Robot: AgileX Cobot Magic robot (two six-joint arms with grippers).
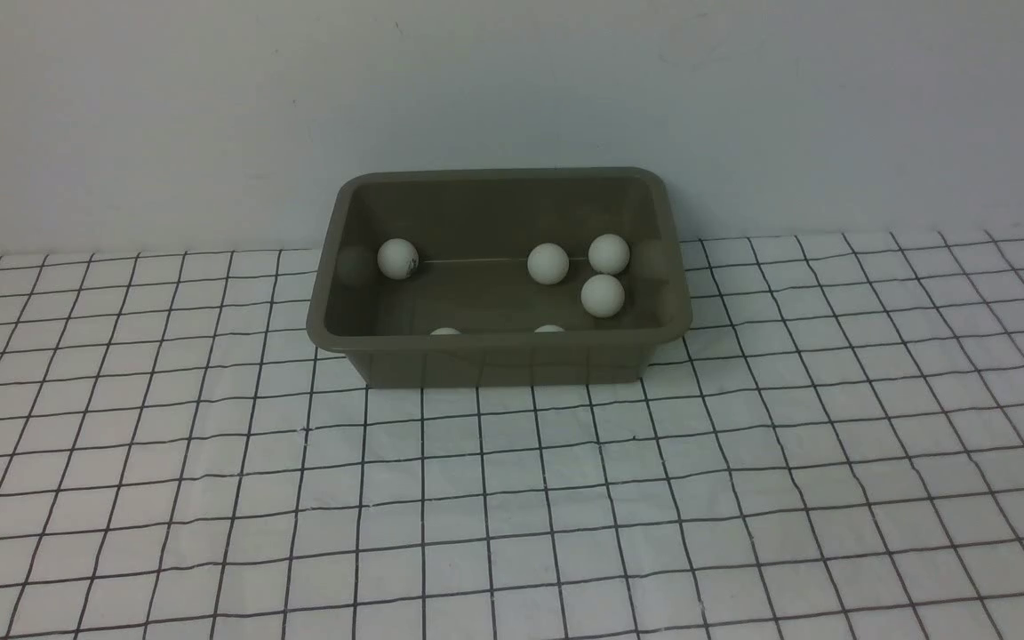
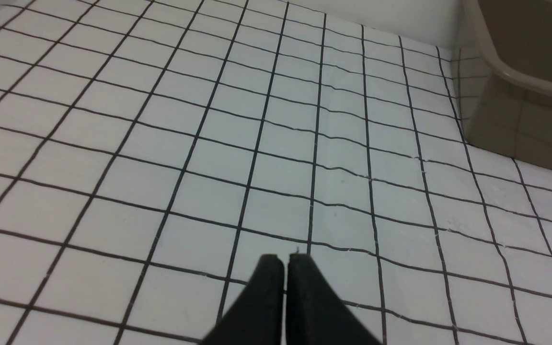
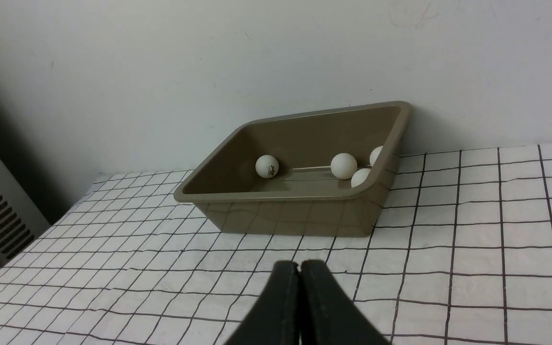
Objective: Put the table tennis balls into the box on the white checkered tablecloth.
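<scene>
Plain pale wall [image 1: 512, 80] behind; white checkered tablecloth [image 1: 512, 498] covers the table, slightly wrinkled. Olive-brown box [image 1: 499, 351] sits on the cloth close to the wall. Inside it, six table tennis balls [image 1: 602, 295]: one toward the left with a small dark mark, three clustered toward the right, two more only just showing above the near rim. No balls lie on the cloth. Left gripper [image 2: 285, 261] has its dark fingers pressed together, empty, above bare cloth beside the box. Right gripper [image 3: 300, 268] likewise closed, holding nothing, facing the box.
</scene>
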